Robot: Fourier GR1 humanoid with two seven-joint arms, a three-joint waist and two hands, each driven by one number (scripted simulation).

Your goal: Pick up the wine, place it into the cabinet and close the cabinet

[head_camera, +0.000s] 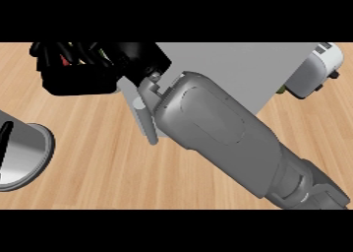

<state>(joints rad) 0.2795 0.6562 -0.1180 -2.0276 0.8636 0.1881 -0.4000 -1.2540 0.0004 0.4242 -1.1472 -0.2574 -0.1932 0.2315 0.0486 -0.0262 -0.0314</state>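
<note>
My right forearm [222,128] crosses the view from the lower right to the upper left. Its black right hand [84,74] lies at the top left, fingers stretched toward the upper edge and holding nothing. The hand sits just left of the grey cabinet [237,64], whose top fills the upper middle. A thin light-grey panel [141,115], seemingly the cabinet door seen edge-on, hangs down from beside the wrist. No wine bottle shows; the arm and the cabinet cover much of the counter. My left hand [0,142] rests at the left edge, fingers straight.
A white and grey appliance [317,69] stands at the top right, close to the cabinet's right side. A small olive-coloured bit [282,90] peeks out between them. Bare wooden counter [121,172] stretches across the lower left and middle.
</note>
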